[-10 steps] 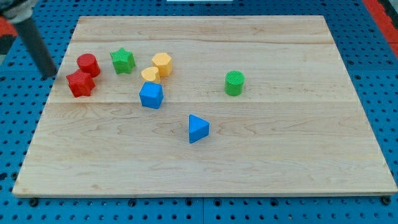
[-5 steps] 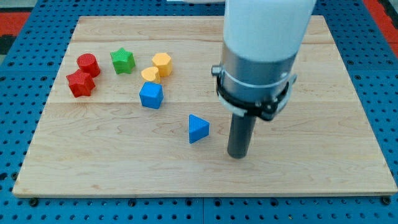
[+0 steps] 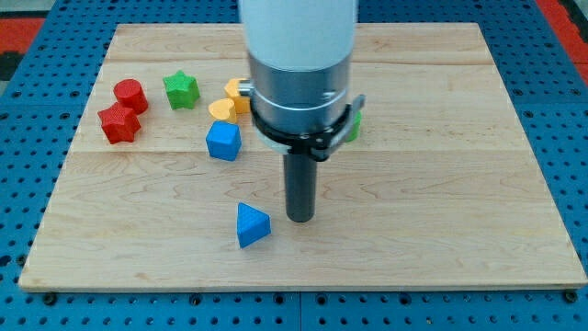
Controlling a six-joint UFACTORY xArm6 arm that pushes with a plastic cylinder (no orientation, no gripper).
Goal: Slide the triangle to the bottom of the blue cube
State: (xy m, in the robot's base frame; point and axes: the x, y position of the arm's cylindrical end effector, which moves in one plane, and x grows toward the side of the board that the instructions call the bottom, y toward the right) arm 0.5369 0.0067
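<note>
The blue triangle (image 3: pixel 252 225) lies on the wooden board (image 3: pixel 459 184), below and slightly to the right of the blue cube (image 3: pixel 222 142). A wide gap lies between the two. My tip (image 3: pixel 300 219) touches the board just to the right of the triangle, with a small gap between them. The arm's large body hangs over the board's middle.
A red cylinder (image 3: pixel 130 93) and a red block (image 3: pixel 118 123) sit at the view's left. A green star (image 3: pixel 181 89) sits near them. Two yellow blocks (image 3: pixel 221 110) sit above the blue cube, partly hidden by the arm. A green block (image 3: pixel 353 126) peeks out at the arm's right.
The blue triangle has slid down and to the left, from farther right of the cube to more nearly under it. My tip has moved left after it.
</note>
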